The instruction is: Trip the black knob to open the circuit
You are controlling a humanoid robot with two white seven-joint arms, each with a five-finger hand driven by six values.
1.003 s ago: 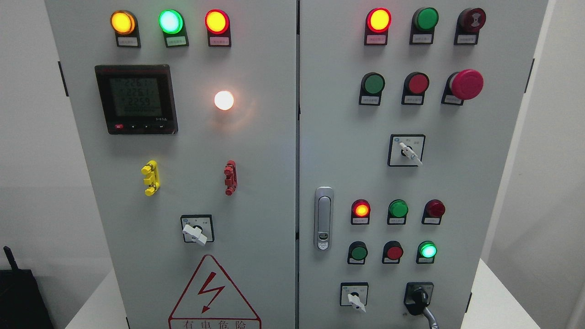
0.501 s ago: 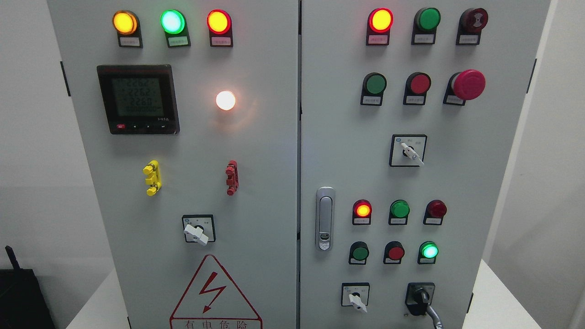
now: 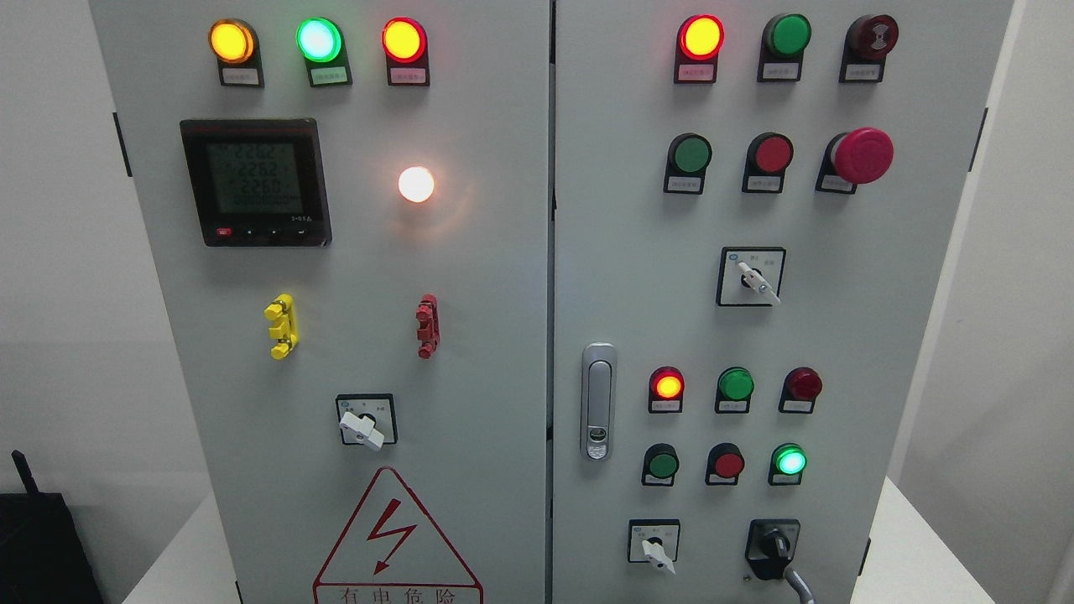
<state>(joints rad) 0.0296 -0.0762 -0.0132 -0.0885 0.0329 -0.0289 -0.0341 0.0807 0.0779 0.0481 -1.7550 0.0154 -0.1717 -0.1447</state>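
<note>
At lower right of the frame, the black knob [image 3: 774, 547] sat beside a white switch [image 3: 654, 550], below a lit green lamp [image 3: 789, 460], its handle roughly upright, with part of the hand showing at its lower end.

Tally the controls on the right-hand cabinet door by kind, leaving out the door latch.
Round lamps or push buttons: 11, e.g. the lit green one
Red mushroom button: 1
White-handled selector switches: 2
Black knob: 1
Total: 15
Part of the robot hand is in view.
</note>
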